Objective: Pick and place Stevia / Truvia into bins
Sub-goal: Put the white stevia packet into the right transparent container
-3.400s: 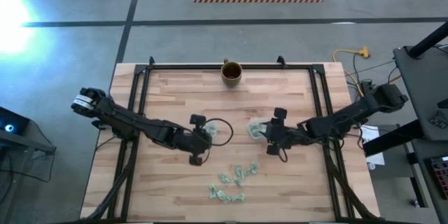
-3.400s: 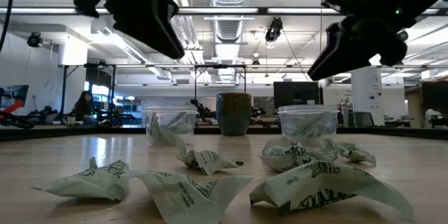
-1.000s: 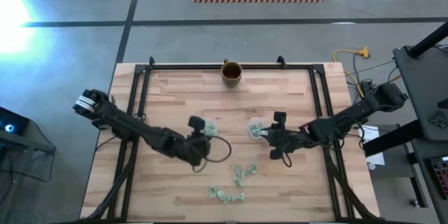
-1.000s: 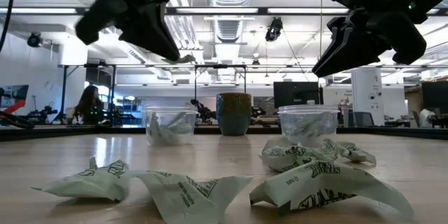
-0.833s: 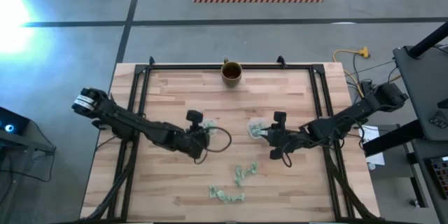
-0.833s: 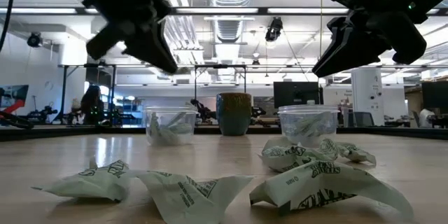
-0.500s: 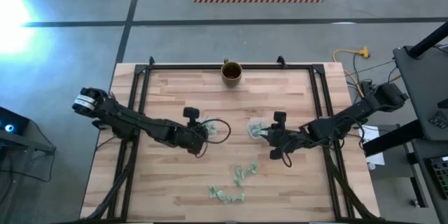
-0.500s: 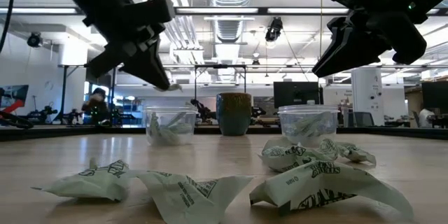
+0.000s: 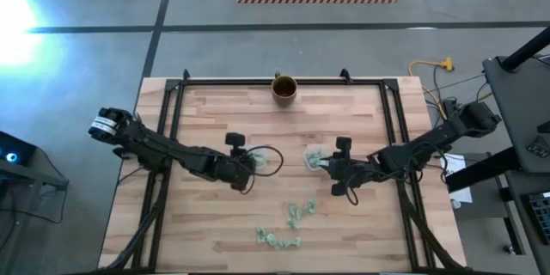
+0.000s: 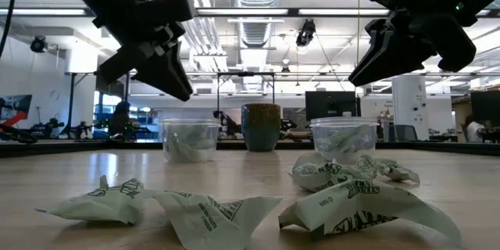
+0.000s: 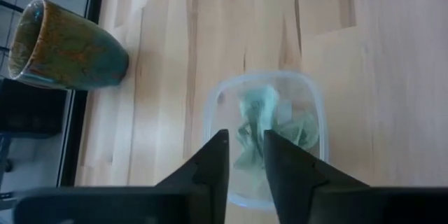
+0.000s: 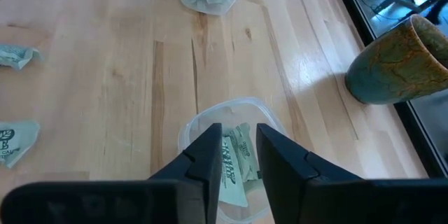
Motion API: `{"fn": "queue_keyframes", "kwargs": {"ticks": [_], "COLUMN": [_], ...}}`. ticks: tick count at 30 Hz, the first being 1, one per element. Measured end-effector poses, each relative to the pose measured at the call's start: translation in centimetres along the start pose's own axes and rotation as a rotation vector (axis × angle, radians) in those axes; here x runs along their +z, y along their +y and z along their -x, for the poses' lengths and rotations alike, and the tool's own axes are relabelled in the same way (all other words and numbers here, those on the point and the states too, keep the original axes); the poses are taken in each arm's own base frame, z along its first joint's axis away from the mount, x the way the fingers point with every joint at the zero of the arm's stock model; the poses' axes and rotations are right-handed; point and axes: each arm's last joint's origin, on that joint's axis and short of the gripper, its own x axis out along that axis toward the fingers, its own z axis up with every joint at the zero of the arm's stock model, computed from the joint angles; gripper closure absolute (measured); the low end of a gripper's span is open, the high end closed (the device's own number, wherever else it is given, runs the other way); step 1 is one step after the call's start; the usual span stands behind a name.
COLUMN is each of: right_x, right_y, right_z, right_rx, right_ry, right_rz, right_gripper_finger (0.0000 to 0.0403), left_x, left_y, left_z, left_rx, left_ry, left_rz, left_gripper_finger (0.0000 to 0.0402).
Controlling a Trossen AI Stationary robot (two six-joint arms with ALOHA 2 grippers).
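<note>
Two clear cups stand on the wooden table, each with green-and-white packets inside. My left gripper (image 9: 252, 165) (image 10: 181, 94) (image 11: 245, 155) hovers over the left cup (image 9: 258, 160) (image 10: 190, 141) (image 11: 264, 136), open by a narrow gap with nothing between its fingers. My right gripper (image 9: 329, 168) (image 10: 355, 78) (image 12: 240, 140) hangs above the right cup (image 9: 314, 158) (image 10: 344, 139) (image 12: 231, 161), also open and empty. Several loose packets (image 9: 296, 210) (image 10: 211, 215) lie on the table's near half.
A brown-gold mug (image 9: 284, 88) (image 10: 261, 127) stands at the middle of the far edge, behind both cups. More crumpled packets (image 9: 277, 241) (image 10: 359, 207) lie toward the near edge, and some (image 10: 328, 173) rest just in front of the right cup. A black frame runs along the table's sides.
My left gripper, carrying a packet at its fingertips, swung toward the far edge to above the left cup and dipped toward it. The packet is no longer at its fingertips. My right gripper stayed still over the right cup.
</note>
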Motion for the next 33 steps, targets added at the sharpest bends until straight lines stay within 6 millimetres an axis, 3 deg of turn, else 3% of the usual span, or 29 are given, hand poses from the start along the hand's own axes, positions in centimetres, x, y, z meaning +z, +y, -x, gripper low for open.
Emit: {"fn": "queue_keyframes", "kwargs": {"ticks": [6, 16, 24, 28, 33], "right_x": [0.0, 0.5, 0.0, -0.5, -2.1], "right_y": [0.1, 1.3, 2.9, 3.9, 5.1], "right_z": [0.0, 0.3, 0.9, 0.5, -1.2], "right_rx": [0.021, 0.357, 0.471, 0.547, 0.529], "right_ry": [0.001, -0.022, -0.08, -0.096, 0.029], "right_rz": [-0.005, -0.058, -0.127, -0.198, -0.272], "right_gripper_finger": [0.0323, 0.0333, 0.0325, 0.032, 0.0309], "left_x": [0.2, 1.2, 1.2, 1.2, 1.2], "left_y": [0.0, -1.5, -1.7, -1.7, -1.7], "left_z": [0.1, 1.5, 1.7, 1.8, 1.8], "left_rx": [-0.004, -0.1, -0.105, -0.105, -0.105], "left_ry": [-0.012, -0.083, -0.089, -0.089, -0.089], "left_rz": [0.007, -0.009, -0.016, -0.016, -0.016], "left_gripper_finger": [0.0307, 0.0306, 0.0306, 0.0307, 0.0307]}}
